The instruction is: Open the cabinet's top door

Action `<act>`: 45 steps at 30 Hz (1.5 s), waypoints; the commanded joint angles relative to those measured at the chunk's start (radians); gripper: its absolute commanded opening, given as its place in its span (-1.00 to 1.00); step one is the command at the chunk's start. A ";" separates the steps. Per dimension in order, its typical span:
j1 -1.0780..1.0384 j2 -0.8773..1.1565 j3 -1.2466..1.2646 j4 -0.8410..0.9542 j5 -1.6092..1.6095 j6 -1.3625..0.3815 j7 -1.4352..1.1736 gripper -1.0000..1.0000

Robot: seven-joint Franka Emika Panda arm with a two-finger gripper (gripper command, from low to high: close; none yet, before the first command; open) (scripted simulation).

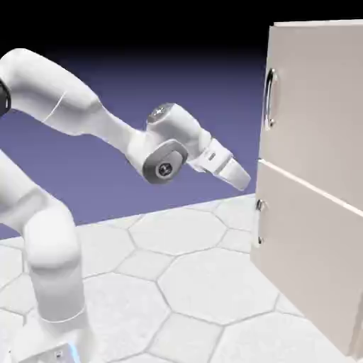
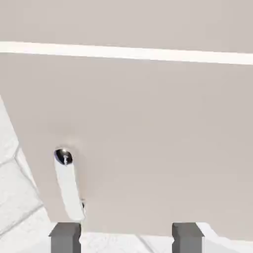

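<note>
Jaws (image 2: 126, 237) spread wide and empty should rise above the white seam (image 2: 133, 53) to the top door (image 1: 322, 106), the cabinet's upper 1 of 2, then straddle its curved handle (image 1: 269, 99) squarely before closing

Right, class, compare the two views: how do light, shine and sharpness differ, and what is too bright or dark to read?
Exterior view: black above the blue-violet backdrop, the arm washed pale, tile seams soft. Hand view: flat light on the beige panel, a faint shadow beside the handle, whose bar is nearly blown white, its top end dark.
</note>
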 commanded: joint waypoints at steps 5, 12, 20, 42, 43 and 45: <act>-0.129 -0.086 0.101 0.044 0.218 -0.051 -0.096 0.00; -0.309 -0.207 0.242 0.107 0.522 -0.123 -0.231 0.00; -0.515 -0.345 0.403 0.178 0.870 -0.205 -0.385 0.00; -1.081 -0.725 0.847 0.373 1.827 -0.430 -0.808 0.00; -1.107 -0.742 0.867 0.382 1.870 -0.440 -0.827 0.00; -1.159 -0.776 0.908 0.400 1.957 -0.461 -0.866 0.00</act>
